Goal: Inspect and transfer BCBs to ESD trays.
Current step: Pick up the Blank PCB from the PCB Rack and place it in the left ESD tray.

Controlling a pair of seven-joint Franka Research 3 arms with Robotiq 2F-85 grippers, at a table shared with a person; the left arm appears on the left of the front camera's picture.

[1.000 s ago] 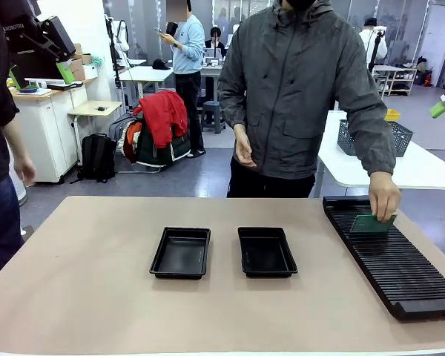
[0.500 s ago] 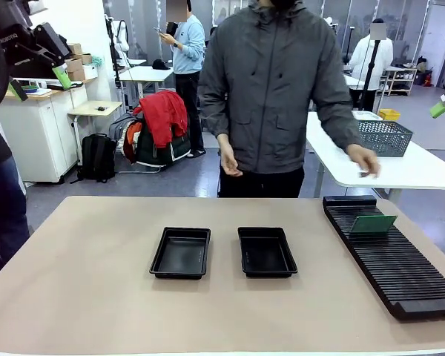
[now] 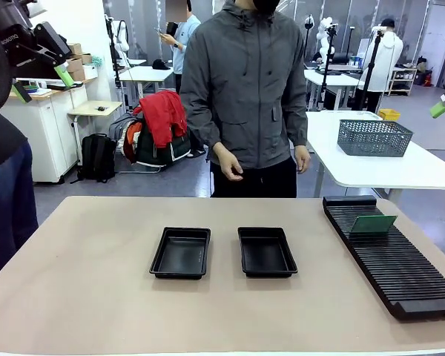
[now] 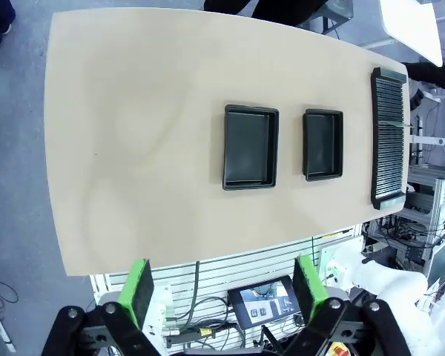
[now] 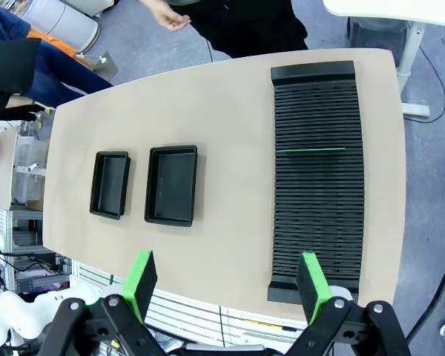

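One BCB (image 3: 373, 224), a thin green board, stands on edge in a slot near the far end of the black ribbed rack (image 3: 393, 259). From above it shows as a thin green line (image 5: 310, 150) (image 4: 391, 124). Two ESD trays, left (image 3: 181, 252) and right (image 3: 266, 251), lie empty side by side mid-table, also in the wrist views (image 4: 250, 146) (image 4: 322, 144) (image 5: 110, 185) (image 5: 172, 185). My left gripper (image 4: 224, 289) (image 3: 41, 81) hangs open high over my side of the table. My right gripper (image 5: 226, 285) is open, high above the rack's near end.
A person in a grey jacket stands at the far edge, empty hands (image 3: 230, 169) at waist height. Another person's dark blue trousers show at the left edge. A grey mesh basket (image 3: 374, 137) sits on the white table behind. Bare tan tabletop (image 3: 96, 297) surrounds the trays.
The person let go of the green board in the rack, drew the hand back and stepped to the middle of the far side. My left gripper turned a little; my right arm stayed still.
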